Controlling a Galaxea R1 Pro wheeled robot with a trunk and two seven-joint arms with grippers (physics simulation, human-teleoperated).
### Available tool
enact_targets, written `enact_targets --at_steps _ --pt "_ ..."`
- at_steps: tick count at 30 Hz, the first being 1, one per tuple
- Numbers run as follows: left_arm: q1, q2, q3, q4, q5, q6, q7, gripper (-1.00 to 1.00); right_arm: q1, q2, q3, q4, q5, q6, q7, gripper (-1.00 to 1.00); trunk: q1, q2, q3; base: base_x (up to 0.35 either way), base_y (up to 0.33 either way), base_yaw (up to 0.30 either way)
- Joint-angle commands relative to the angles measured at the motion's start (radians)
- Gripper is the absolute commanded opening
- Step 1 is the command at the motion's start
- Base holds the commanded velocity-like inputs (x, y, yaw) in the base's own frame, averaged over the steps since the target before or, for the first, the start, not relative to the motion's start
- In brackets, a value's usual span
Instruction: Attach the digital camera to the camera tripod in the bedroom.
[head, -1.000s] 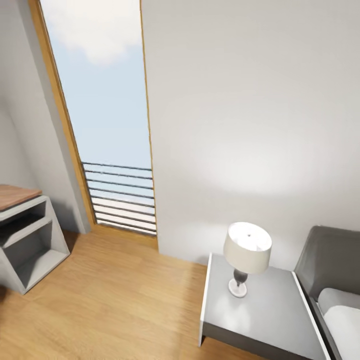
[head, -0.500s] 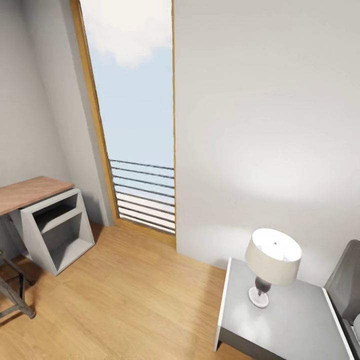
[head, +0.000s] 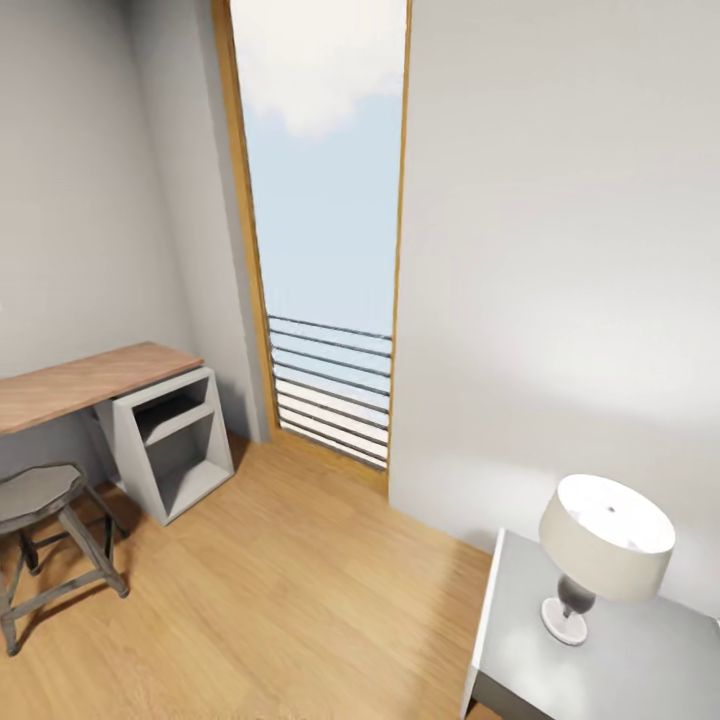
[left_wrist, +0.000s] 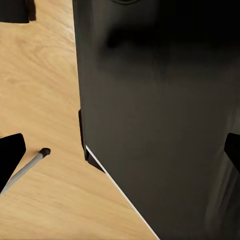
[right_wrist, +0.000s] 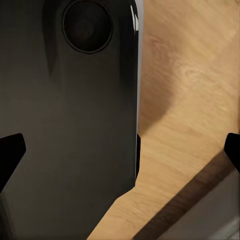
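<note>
A tall window (head: 325, 200) with a wooden frame reaches down to the plank floor (head: 270, 600), and grey horizontal rails (head: 330, 385) cross its lower part, with sky and cloud behind. Left of the window, a desk (head: 90, 380) with a wooden top stands against the pale wall, its grey open-shelved end nearest the window. A grey stool (head: 45, 535) sits in front of the desk. Right of the window, a white-shaded lamp (head: 600, 545) stands on a grey bedside table (head: 520, 650) against the wall.
</note>
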Motion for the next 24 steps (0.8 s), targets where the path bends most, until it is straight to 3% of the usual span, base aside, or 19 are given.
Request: enact_targets --at_steps 1,11,24 --pt "0.001 0.0 0.0 -0.002 0.0 0.0 0.0 1.0 0.0 0.0 0.0 0.0 0.0 0.0 0.0 1.0 0.0 0.0 -0.001 0.0 0.0 0.28" --pt "0.001 0.0 0.0 -0.002 0.0 0.0 0.0 1.0 0.0 0.0 0.0 0.0 0.0 0.0 0.0 1.0 0.0 0.0 -0.001 0.063 0.0 0.278" --pt "0.001 0.0 0.0 -0.002 0.0 0.0 0.0 1.0 0.0 0.0 0.0 0.0 0.0 0.0 0.0 1.0 0.0 0.0 -0.001 0.29 0.0 0.235"
